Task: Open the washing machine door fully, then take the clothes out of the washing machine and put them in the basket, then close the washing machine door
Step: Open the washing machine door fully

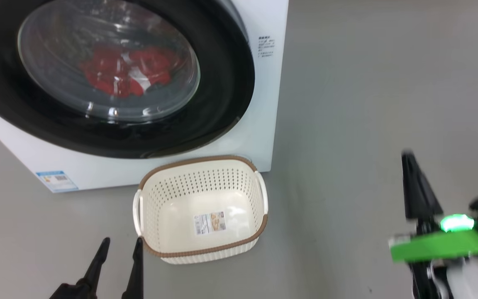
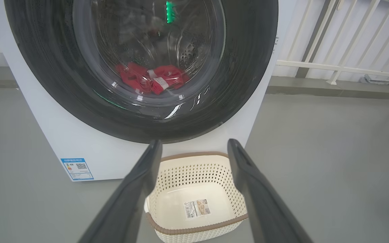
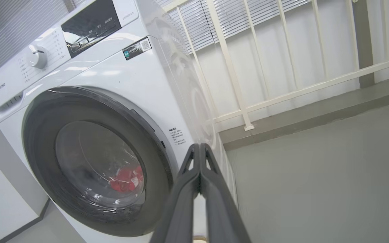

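Observation:
The white washing machine [image 1: 272, 25] [image 3: 120, 74] stands with its black-rimmed round door [image 1: 230, 83] [image 2: 46, 67] [image 3: 42, 141] closed. Red clothes [image 1: 127, 70] [image 2: 154, 79] [image 3: 127, 179] with white patches lie in the drum behind the glass. The cream basket [image 1: 206, 178] [image 2: 194, 162] sits on the floor in front of the machine's lower right corner, with nothing in it but a sticker. My left gripper [image 1: 120, 245] [image 2: 194, 148] is open, just left of the basket's near corner. My right gripper [image 1: 409, 160] [image 3: 199, 146] is shut on nothing, in the air to the right of the machine.
Grey floor [image 1: 367, 104] spreads out to the right of the machine. A white railing [image 3: 241, 111] with blinds behind it runs along the wall beyond the washer. A blue label [image 1: 56, 179] marks the machine's lower left front.

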You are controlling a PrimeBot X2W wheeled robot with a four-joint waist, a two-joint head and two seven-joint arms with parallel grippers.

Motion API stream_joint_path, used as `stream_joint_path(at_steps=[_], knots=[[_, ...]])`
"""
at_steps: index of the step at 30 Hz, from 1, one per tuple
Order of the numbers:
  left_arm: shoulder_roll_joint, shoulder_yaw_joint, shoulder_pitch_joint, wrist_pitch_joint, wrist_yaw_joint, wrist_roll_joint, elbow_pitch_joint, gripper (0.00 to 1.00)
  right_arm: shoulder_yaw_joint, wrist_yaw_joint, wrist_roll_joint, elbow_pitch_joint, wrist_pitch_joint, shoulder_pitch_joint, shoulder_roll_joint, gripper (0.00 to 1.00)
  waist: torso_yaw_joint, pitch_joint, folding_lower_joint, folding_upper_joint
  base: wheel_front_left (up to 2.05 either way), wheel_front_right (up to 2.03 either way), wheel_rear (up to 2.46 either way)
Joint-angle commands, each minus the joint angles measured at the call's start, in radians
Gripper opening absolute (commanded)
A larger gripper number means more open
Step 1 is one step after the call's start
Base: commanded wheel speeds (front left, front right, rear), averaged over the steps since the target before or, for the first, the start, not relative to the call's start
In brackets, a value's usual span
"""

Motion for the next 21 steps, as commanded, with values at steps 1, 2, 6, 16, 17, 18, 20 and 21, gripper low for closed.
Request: stream_joint_path(at_steps=[1, 2, 6, 16, 17, 18, 20, 21], knots=[[0.014, 0.021, -0.045, -0.012, -0.003, -0.009, -0.025, 1.00, 0.036, 0.000, 0.035, -0.014, -0.006, -0.083, -0.012, 0.00, 0.020, 0.027, 0.0000, 0.0000, 0.00, 0.00, 0.00], [0.014, 0.015, -0.053, -0.012, -0.004, -0.012, -0.024, 1.00, 0.042, 0.000, 0.049, -0.007, -0.006, -0.113, -0.012, 0.00, 0.028, 0.035, 0.0000, 0.0000, 0.00, 0.00, 0.00], [0.014, 0.000, -0.081, -0.012, -0.003, -0.021, -0.026, 1.00, 0.064, 0.000, 0.092, 0.010, -0.006, -0.203, -0.018, 0.00, 0.052, 0.065, 0.0000, 0.0000, 0.00, 0.00, 0.00], [0.014, -0.033, -0.161, -0.012, -0.007, -0.053, -0.027, 1.00, 0.165, 0.000, 0.309, 0.101, -0.006, -0.491, -0.109, 0.00, 0.126, 0.187, 0.0000, 0.0000, 0.00, 0.00, 0.00], [0.014, -0.036, -0.169, -0.012, -0.008, -0.058, -0.027, 1.00, 0.184, 0.000, 0.343, 0.114, -0.006, -0.517, -0.120, 0.00, 0.130, 0.201, 0.0000, 0.0000, 0.00, 0.00, 0.00], [0.014, -0.039, -0.177, -0.012, -0.008, -0.062, -0.027, 1.00, 0.206, 0.000, 0.384, 0.125, -0.005, -0.543, -0.130, 0.00, 0.136, 0.214, 0.0000, 0.0000, 0.00, 0.00, 0.00], [0.014, -0.048, -0.194, -0.012, -0.009, -0.072, -0.026, 1.00, 0.245, 0.000, 0.468, 0.139, 0.009, -0.593, -0.157, 0.00, 0.146, 0.239, 0.0000, 0.0000, 0.00, 0.00, 0.00], [0.014, -0.052, -0.202, -0.012, -0.010, -0.076, -0.026, 1.00, 0.259, 0.000, 0.509, 0.146, 0.017, -0.617, -0.171, 0.00, 0.150, 0.251, 0.0000, 0.0000, 0.00, 0.00, 0.00]])
